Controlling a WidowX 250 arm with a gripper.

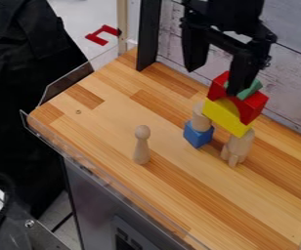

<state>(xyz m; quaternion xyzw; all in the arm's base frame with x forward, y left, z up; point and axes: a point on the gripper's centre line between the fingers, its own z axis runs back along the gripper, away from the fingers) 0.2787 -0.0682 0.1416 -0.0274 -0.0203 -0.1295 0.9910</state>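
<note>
The black gripper [213, 82] hangs at the top right with its two fingers spread apart and nothing between them that I can make out. Its right fingertip overlaps a small green block [249, 91] and a red arch-shaped block [253, 106]; whether they touch, I cannot tell. Both blocks top a stack, over a yellow block [226, 116]. Under the yellow block's left end stands a wooden cylinder [201, 119] on a blue cube [198, 135]. Pale wooden pieces [239, 145] are under its right end. A wooden peg figure [141, 145] stands upright, left of the stack.
The wooden tabletop [104, 124] has a clear raised edging [101, 172] along its front left. A black post [148, 36] rises at the back edge, beside a whitewashed plank wall [293, 80]. A red bracket-shaped piece [103, 35] lies beyond the table at the upper left.
</note>
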